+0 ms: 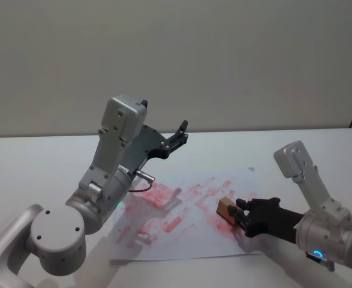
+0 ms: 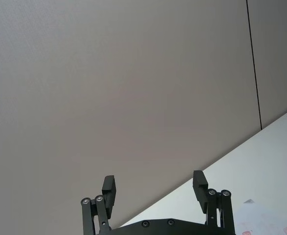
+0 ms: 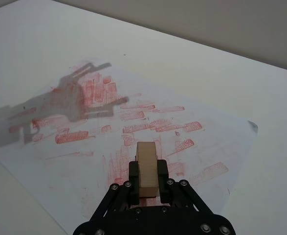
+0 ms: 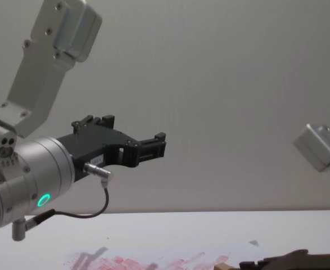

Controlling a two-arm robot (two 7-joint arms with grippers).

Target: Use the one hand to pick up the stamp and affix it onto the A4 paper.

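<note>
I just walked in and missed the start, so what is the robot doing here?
The right claw is shut on a small wooden stamp and holds it low at the A4 paper, which already carries many red prints. Whether the stamp is touching the sheet cannot be told. The left claw is open and raised above the table, idle.

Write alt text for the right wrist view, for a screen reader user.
The right gripper is shut on a wooden stamp over the A4 paper, a white sheet covered in red-pink rectangular prints, lying on a white table. Whether the stamp touches the sheet cannot be told. A grey shadow falls across the farther prints.
</note>
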